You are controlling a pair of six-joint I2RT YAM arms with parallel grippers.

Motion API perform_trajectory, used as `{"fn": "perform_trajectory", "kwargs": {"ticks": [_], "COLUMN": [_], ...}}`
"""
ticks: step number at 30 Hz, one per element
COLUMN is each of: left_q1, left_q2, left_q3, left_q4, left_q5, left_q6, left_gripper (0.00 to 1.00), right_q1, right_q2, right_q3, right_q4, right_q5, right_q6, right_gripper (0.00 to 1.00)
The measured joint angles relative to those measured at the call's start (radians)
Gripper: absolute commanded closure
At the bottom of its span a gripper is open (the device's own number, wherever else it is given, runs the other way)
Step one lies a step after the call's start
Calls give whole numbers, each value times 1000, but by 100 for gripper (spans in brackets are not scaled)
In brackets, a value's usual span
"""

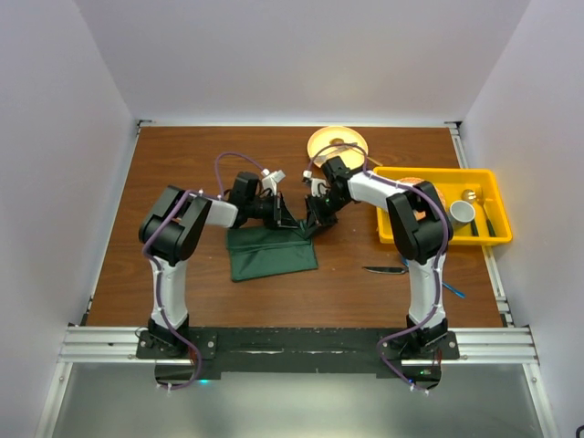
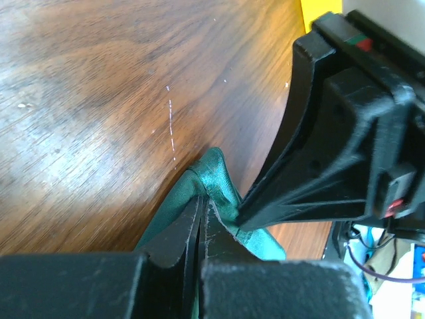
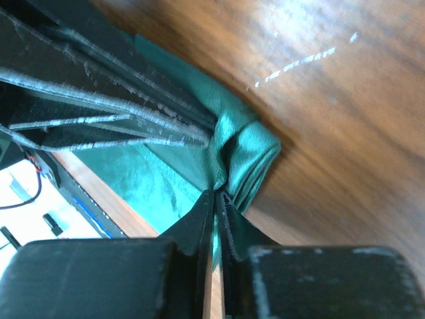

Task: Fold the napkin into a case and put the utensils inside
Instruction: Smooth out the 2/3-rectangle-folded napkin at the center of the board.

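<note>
From above, the napkin (image 1: 272,254) is lying folded on the table (image 1: 182,164) between the arms. The left hand (image 1: 290,219) and right hand (image 1: 316,217) are meeting at its far right corner, which appears to be rising off the wood. The knife (image 1: 385,270) is lying near the right arm, well apart from the cloth. With both hands crowding one corner, any pull in differing directions is likely to drag the whole fold or peel its layers open.

In the left wrist view, the left hand (image 2: 202,203) is clenching on the bunched corner of the napkin (image 2: 219,176), and the right hand's finger (image 2: 299,193) is pressing against the same bunch. The fingers are standing so close that they are risking a knock, which could jerk the cloth loose.

In the right wrist view, the right hand (image 3: 216,194) is pinching a crumpled fold of the napkin (image 3: 249,139) between nearly touching fingertips, with the left fingers (image 3: 133,113) just beside. The bite looks shallow, so satin-smooth cloth may be slipping out, leaving a creased, uneven edge.
</note>
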Motion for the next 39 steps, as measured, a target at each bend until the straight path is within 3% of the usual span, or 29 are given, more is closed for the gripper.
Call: {"fn": "perform_trajectory", "kwargs": {"ticks": [5,8,20,25,32,34,39], "left_q1": [-1,-2,-3,-3,16,54,191], "left_q2": [0,0,0,1,-17,-56,-172], "left_q3": [6,8,29,39,64,47,2], "left_q4": [-13,-16,-58,-80,-159,-200,-285], "left_q5": [4,7,11,17,72,108,247], "left_q6": [41,58,98,105,170,192,219], "left_gripper": [100,97,92,90,60,55,56], "right_q1": [-24,-35,-28,-28,-38,-38,-43], "right_q2": [-41,-71,-23,-5,2,2,2], "right_q3": [8,19,-40,-112,-134,-136,-149], "right_q4": [-43,-22,150,175,216,220,237], "right_q5": [-11,-34,-103,-116,-150,-151,-154], "right_q6": [-19,-8,97,103,137,146,180], "right_gripper": [75,75,93,95,98,99,99]}}
